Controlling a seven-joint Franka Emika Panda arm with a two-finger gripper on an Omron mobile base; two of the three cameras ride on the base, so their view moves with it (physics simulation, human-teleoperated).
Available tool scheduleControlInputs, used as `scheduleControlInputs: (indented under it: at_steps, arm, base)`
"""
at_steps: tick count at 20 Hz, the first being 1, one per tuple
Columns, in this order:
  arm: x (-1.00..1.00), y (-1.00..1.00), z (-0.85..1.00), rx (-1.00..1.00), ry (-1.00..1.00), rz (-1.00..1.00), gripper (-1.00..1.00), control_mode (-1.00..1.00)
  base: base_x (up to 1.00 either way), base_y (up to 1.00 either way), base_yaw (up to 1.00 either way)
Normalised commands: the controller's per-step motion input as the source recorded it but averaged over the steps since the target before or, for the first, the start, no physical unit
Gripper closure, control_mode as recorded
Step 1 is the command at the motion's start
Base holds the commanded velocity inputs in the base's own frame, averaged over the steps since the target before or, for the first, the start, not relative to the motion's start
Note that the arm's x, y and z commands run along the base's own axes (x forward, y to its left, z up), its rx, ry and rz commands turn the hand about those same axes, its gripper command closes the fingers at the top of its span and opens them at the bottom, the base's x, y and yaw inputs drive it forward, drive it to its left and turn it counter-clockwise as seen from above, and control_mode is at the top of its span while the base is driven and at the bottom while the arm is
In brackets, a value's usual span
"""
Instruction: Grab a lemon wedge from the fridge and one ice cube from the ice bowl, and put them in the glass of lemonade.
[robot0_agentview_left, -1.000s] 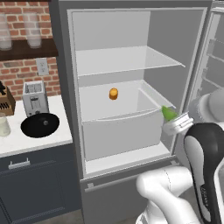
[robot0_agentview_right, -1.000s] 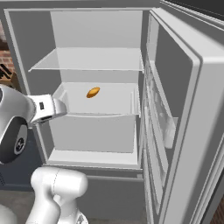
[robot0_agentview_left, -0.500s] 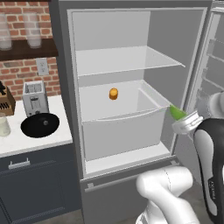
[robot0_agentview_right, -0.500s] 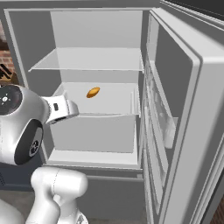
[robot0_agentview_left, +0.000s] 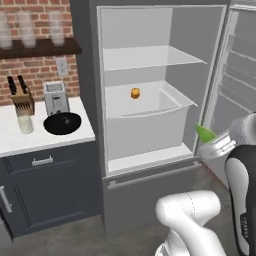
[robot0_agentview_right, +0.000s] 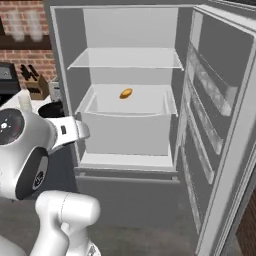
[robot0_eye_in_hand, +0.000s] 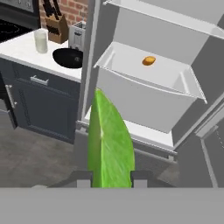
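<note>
Rendered kitchen, brick back wall, white counter (robot0_agentview_left: 30, 137) on the left over dark cabinets, fridge (robot0_agentview_left: 90, 100) to its right with door swung wide open to the right. White shelf (robot0_agentview_left: 150, 56) inside, white drawer (robot0_agentview_left: 145, 125) below it, small round orange fruit (robot0_agentview_left: 135, 93) sitting at the back inside the drawer.

Gripper (robot0_agentview_left: 202, 136) is out in front of the fridge, near its lower right corner, outside the compartment. Fingers clamped together on the lemon wedge (robot0_agentview_left: 205, 132), green, pointed end sticking out past the tips toward the fridge. In the hand view the lemon wedge (robot0_eye_in_hand: 109, 142) stands up between the two finger tips (robot0_eye_in_hand: 84, 178), big in the foreground.

On the counter: ice bowl (robot0_agentview_left: 62, 123), black, near the right end by the fridge side. Glass of lemonade (robot0_agentview_left: 24, 121) left of it, just apart from it. Toaster (robot0_agentview_left: 55, 98) behind the bowl, knife block (robot0_agentview_left: 21, 99) to the toaster's left by the wall. Dark wall shelf (robot0_agentview_left: 37, 47) above with frosted glasses (robot0_agentview_left: 25, 29) on it.

In the right base view the arm's white wrist (robot0_agentview_right: 70, 132) is in front of the fridge's left edge.
</note>
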Motion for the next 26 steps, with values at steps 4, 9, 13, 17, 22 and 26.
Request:
scheduleControlInputs:
  at_steps: [4, 9, 13, 17, 22, 26]
  arm:
    - [0.0, 0.0, 0.0, 0.0, 0.0, 0.0, 1.0, 1.0]
    - [0.0, 0.0, 0.0, 0.0, 0.0, 0.0, 1.0, 1.0]
    - [0.0, 0.0, 0.0, 0.0, 0.0, 0.0, 1.0, 1.0]
    - [0.0, 0.0, 0.0, 0.0, 0.0, 0.0, 1.0, 1.0]
    - [0.0, 0.0, 0.0, 0.0, 0.0, 0.0, 1.0, 1.0]
    - [0.0, 0.0, 0.0, 0.0, 0.0, 0.0, 1.0, 1.0]
  base:
    - [-0.19, 0.97, 0.0]
    - [0.17, 1.0, -0.01]
    - [0.43, 1.0, -0.04]
    - [0.51, 1.0, -0.06]
    - [0.59, 0.76, -0.09]
    - [0.66, 0.22, -0.12]
